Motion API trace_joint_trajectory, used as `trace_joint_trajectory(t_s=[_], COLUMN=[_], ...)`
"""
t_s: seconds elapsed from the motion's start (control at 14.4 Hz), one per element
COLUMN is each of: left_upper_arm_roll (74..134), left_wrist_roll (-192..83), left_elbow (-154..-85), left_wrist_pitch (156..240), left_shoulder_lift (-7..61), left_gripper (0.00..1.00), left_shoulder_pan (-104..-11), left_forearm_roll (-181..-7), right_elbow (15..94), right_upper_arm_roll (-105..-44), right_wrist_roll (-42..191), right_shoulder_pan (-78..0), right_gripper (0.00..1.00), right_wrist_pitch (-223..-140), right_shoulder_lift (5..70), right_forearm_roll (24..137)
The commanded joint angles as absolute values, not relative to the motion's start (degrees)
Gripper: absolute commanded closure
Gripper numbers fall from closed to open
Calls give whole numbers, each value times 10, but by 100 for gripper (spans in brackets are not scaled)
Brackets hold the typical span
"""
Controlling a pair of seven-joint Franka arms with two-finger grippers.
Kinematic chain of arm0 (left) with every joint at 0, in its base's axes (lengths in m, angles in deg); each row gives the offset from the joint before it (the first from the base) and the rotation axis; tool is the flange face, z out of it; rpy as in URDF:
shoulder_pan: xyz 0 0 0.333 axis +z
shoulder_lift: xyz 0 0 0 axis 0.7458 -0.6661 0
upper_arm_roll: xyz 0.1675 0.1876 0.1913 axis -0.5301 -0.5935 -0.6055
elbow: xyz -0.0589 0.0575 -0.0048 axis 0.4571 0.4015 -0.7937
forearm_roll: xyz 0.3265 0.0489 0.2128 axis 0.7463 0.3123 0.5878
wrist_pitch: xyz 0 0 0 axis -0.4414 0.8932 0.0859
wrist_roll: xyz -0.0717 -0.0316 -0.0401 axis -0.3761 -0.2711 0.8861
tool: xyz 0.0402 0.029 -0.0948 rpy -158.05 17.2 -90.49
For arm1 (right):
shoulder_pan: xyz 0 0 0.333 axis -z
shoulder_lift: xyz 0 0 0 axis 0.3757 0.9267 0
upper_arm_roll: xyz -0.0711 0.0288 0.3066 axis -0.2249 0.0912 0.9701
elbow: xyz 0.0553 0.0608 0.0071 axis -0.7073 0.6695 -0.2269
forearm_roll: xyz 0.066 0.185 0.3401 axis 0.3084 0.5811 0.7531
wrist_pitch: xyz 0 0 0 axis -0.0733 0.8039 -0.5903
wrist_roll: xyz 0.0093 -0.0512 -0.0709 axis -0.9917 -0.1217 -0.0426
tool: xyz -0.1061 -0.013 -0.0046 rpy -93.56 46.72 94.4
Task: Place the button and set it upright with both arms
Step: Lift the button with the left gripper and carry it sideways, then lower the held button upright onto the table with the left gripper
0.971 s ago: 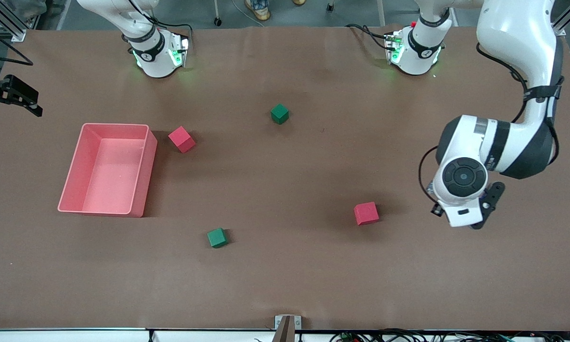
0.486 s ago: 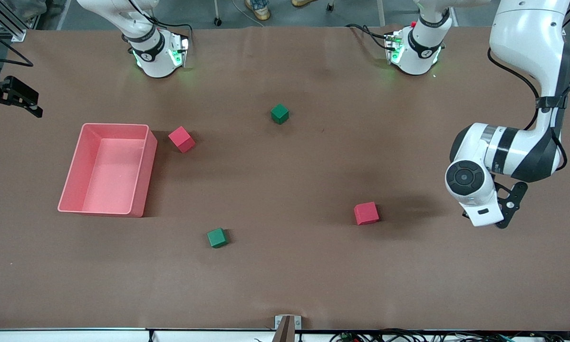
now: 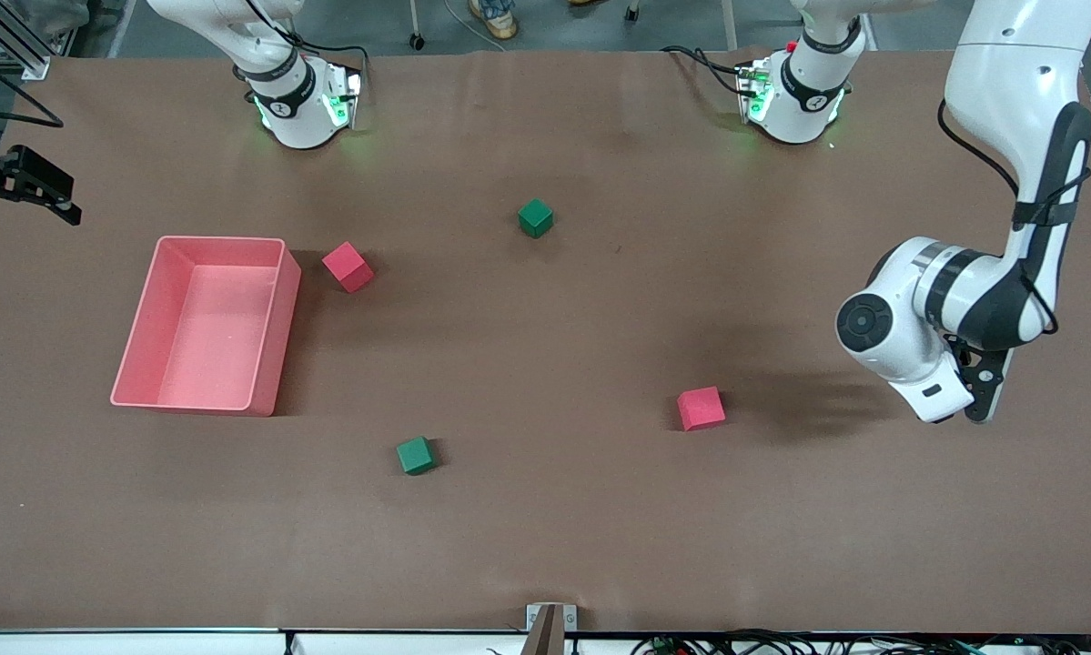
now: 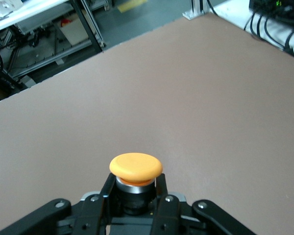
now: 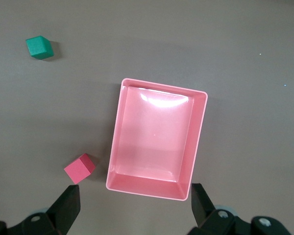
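Note:
The button (image 4: 135,166), with a round orange cap on a dark body, sits between the fingers of my left gripper (image 4: 134,190), which is shut on it with the cap pointing away from the hand. In the front view the left gripper (image 3: 980,400) hangs over bare table at the left arm's end, beside a red cube (image 3: 701,408); the button is hidden there by the hand. My right gripper (image 5: 134,203) is open and empty, high over the table by the pink bin (image 5: 164,88). It is at the left edge of the front view.
The pink bin (image 3: 220,241) stands at the right arm's end. A red cube (image 3: 348,266) lies beside it. One green cube (image 3: 535,217) lies mid-table near the bases, another (image 3: 415,455) nearer the front camera. The right wrist view shows a green cube (image 5: 39,47) and a red cube (image 5: 80,168).
The left arm's hand has swung toward the left arm's end of the table and turned, with the button still in it. The cubes and bin have not moved.

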State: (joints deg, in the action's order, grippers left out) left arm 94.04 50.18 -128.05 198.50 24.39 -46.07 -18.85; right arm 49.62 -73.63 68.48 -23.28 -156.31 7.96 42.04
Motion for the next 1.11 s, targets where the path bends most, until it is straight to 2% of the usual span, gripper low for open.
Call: trace_joint_trajectory(t_s=[0.0,0.35,0.55,1.04], left_upper_arm_roll=[947,944,945,944], left_wrist_roll=[592,752,811,969], left_elbow=[-1308,-1350,-1352,-1352], left_wrist_pitch=[1994,1974,1902,1801], left_shoulder_lift=[239,222,196,125], left_gripper=[100,100,100,100], left_shoulder_pan=[-457,-457,-462,-459], left_forearm_roll=[-115,19,63,147], right_elbow=[489,489,489,489], right_upper_arm_roll=[-736,-736,-736,-736], right_wrist_roll=[677,677,677,679], right_shoulder_pan=[-232,-233,-234,-234], right_gripper=[0,0,0,0], right_wrist_pitch=[-1562,-1562,-1562,-1563], right_shoulder_lift=[83,83,83,87], right_forearm_roll=[419,418,418,420])
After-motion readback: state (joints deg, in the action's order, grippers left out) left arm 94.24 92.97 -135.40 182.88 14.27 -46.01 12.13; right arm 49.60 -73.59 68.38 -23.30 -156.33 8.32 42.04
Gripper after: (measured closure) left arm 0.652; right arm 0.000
